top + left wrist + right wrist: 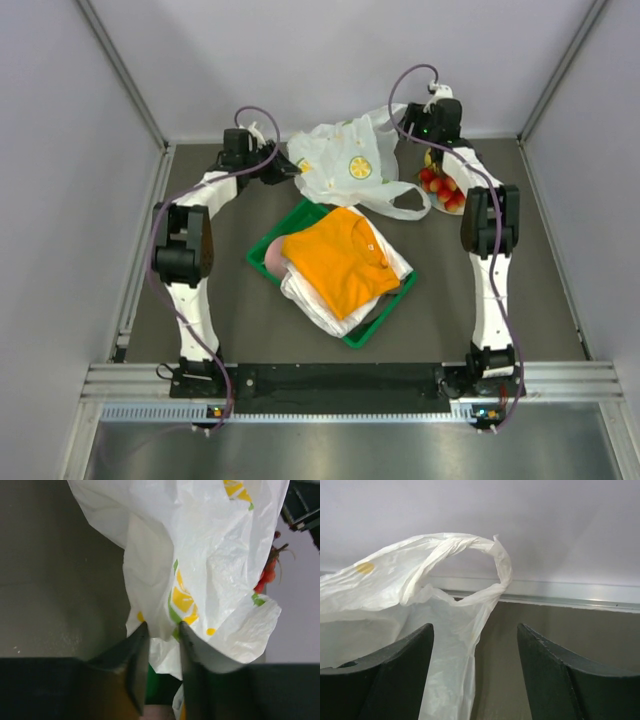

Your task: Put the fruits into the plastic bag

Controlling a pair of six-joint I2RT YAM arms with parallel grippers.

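We found the bag (345, 165) crumpled at the far middle of the bench (530, 270), its long axis running left to right and its loop handles pointing right. The left pincer (162, 628) gripped a fold at its left edge. The right pincer (474, 630) gaped wide, one handle loop just ahead. The fruits (443, 188) lay just right of the bag, outside it.

Surface: dark grey-brown table (240, 320) | Centre: green tray (385, 314), set at a slant, filled with folded clothes (340, 262) | Far centre: crinkly white plastic bag (345, 165), citrus print | Far right: pale plate (452, 209) of red fruits (440, 186), just beside the bag.
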